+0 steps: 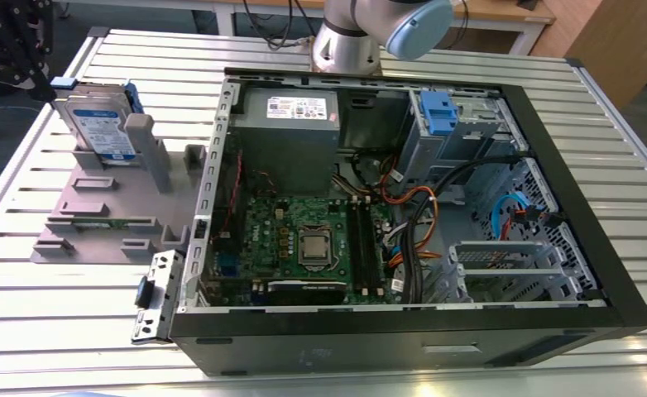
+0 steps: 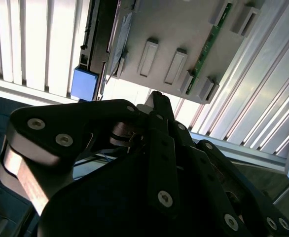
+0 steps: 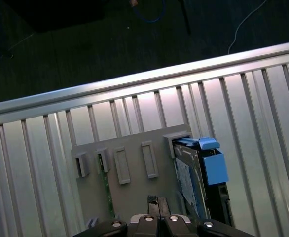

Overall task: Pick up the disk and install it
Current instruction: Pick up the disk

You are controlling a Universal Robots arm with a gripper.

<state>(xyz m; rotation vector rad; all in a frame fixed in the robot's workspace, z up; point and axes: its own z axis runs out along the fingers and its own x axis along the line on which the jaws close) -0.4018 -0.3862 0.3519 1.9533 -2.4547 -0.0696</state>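
Note:
The disk stands on edge in a grey holder on the slatted table, at the exterior view's left of the open computer case. It is silver with a white-and-blue label and a bright blue bracket. My black gripper hangs just beyond the disk at the table's far corner, apart from it. In both wrist views the fingertips are pressed together, shut on nothing. The first wrist view shows the disk beside the fingers. The second wrist view shows the disk's thin edge.
Inside the case are a grey power supply, a blue latch piece at the drive bay, a motherboard and loose cables. A green memory stick lies in the holder. The arm's base stands behind the case.

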